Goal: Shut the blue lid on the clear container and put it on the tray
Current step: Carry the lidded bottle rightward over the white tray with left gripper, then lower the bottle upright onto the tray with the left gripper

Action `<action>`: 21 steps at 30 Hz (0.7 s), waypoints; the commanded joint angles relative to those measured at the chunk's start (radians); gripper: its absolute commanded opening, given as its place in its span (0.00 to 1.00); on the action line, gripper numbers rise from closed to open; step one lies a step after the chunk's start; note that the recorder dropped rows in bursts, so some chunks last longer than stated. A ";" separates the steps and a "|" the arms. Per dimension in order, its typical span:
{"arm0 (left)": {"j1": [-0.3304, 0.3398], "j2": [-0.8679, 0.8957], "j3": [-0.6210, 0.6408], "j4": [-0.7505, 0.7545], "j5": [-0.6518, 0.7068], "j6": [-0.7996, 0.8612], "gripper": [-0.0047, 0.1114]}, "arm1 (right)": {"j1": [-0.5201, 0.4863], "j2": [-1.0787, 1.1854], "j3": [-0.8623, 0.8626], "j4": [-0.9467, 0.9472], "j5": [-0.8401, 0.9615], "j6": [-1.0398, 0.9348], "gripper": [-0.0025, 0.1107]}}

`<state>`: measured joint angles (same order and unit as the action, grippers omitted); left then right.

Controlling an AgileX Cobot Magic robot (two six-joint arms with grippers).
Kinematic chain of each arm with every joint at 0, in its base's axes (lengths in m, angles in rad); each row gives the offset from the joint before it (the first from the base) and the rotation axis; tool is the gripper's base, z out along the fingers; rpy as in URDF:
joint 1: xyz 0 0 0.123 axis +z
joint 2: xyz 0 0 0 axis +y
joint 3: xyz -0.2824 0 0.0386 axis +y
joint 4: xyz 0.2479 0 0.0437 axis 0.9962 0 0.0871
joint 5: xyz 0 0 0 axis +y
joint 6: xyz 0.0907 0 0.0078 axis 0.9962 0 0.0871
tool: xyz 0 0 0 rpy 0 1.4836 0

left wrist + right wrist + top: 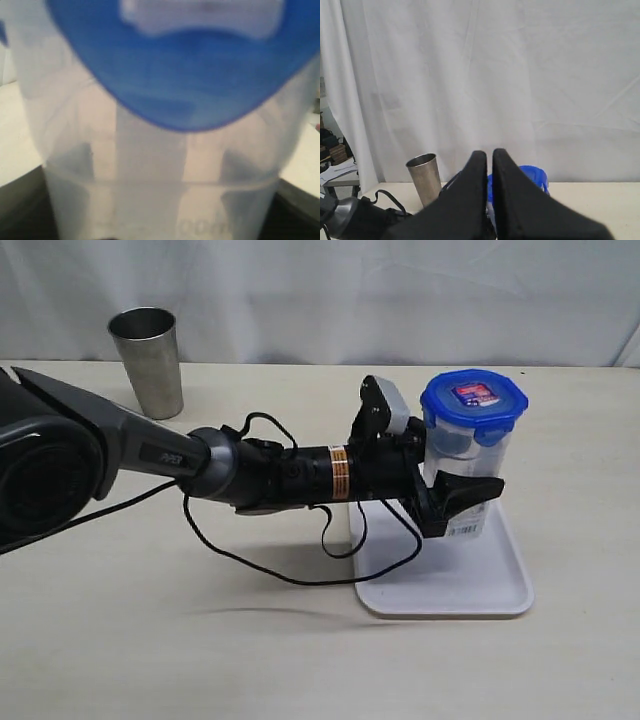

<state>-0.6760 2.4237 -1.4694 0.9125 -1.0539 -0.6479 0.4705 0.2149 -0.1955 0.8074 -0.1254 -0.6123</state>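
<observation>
The clear container (490, 455) is held in the air above the white tray (470, 590), with the blue lid (474, 400) seated on its mouth. My left gripper (470, 478) reaches in from the left and is shut on the container's lower body, the near finger (478, 488) lying across its front. In the left wrist view the container (150, 170) fills the picture under the blurred lid (185, 75), with dark fingers (20, 200) at its sides. My right gripper (489, 152) is raised and away from the container, shut and empty; the lid (530, 177) shows behind it.
A grey steel tumbler (148, 360) stands at the back left of the table, also seen in the right wrist view (424, 177). A black cable (290, 575) loops under the left arm. A white curtain hangs behind the table.
</observation>
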 commanded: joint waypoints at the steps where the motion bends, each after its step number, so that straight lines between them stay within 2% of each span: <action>1: 0.000 0.049 -0.011 -0.035 -0.044 -0.001 0.04 | -0.005 -0.007 0.004 -0.009 -0.004 0.000 0.06; 15: 0.000 0.059 -0.011 -0.033 -0.006 0.048 0.04 | -0.005 -0.007 0.004 -0.009 -0.001 0.000 0.06; 18: 0.000 0.059 -0.011 -0.033 0.043 0.048 0.11 | -0.005 -0.007 0.004 -0.009 -0.001 0.000 0.06; 21: 0.000 0.059 -0.011 -0.031 0.059 0.048 0.27 | -0.005 -0.007 0.004 -0.009 -0.001 0.000 0.06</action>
<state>-0.6760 2.4922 -1.4718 0.8948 -1.0156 -0.6002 0.4705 0.2149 -0.1955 0.8074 -0.1254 -0.6123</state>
